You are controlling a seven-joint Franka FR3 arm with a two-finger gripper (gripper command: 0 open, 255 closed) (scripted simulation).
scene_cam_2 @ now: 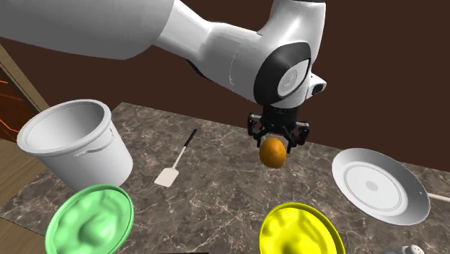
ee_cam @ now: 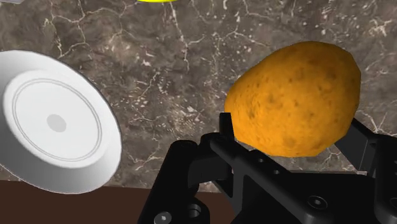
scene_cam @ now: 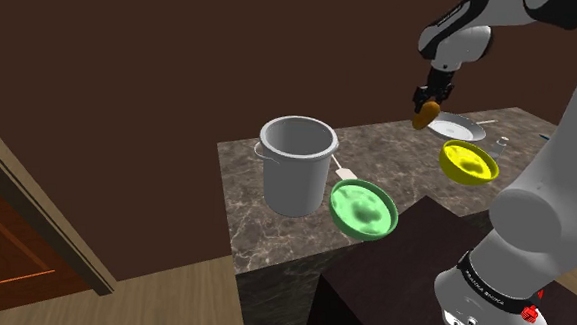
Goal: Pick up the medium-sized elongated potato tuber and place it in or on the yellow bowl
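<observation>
An orange-brown potato [scene_cam_2: 272,153] hangs in the air above the marble counter, clasped between the black fingers of my gripper [scene_cam_2: 278,141]. In the shoulder view the potato [scene_cam: 425,114] sits just under the gripper [scene_cam: 431,101], up and to the left of the yellow bowl [scene_cam: 470,161]. In the second exterior view the yellow bowl [scene_cam_2: 301,232] stands on the counter below the potato, nearer the front edge. Up close in the wrist view, the potato [ee_cam: 294,98] rests between the fingers, with a sliver of the yellow bowl [ee_cam: 157,1] beyond it.
A white plate [scene_cam_2: 378,184] lies beside the yellow bowl. A white bucket [scene_cam: 296,163], a green bowl [scene_cam: 363,210] and a white spatula [scene_cam_2: 175,161] stand on the counter [scene_cam_2: 216,195]. A dark wall rises behind it.
</observation>
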